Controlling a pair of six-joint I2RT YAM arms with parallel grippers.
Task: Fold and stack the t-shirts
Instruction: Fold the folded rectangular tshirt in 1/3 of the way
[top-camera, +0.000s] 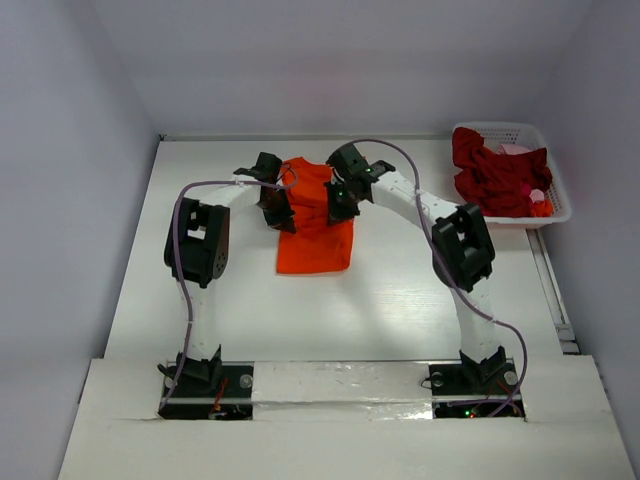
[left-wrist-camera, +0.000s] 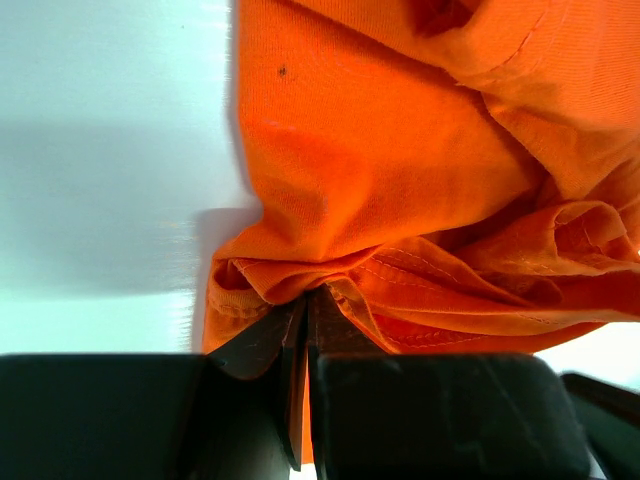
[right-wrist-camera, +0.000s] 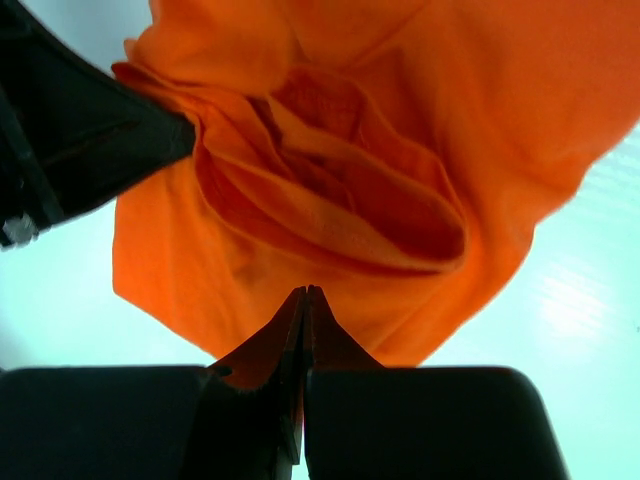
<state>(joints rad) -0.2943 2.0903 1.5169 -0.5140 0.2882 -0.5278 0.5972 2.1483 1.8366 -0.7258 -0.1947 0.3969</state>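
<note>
A bright orange t-shirt (top-camera: 315, 240) lies rumpled on the middle of the table. My left gripper (top-camera: 279, 207) is shut on its left edge; in the left wrist view the jaws (left-wrist-camera: 308, 296) pinch a gathered hem of the orange cloth (left-wrist-camera: 400, 160). My right gripper (top-camera: 341, 200) is shut and empty; its tips (right-wrist-camera: 305, 292) are above the orange t-shirt (right-wrist-camera: 400, 120). Dark red t-shirts (top-camera: 495, 178) and a pinkish one (top-camera: 516, 150) lie heaped in the basket.
A white lattice basket (top-camera: 560, 190) stands at the back right corner of the table. The left gripper's black body (right-wrist-camera: 80, 140) shows at the upper left of the right wrist view, close beside the cloth. White walls close the table at back and sides.
</note>
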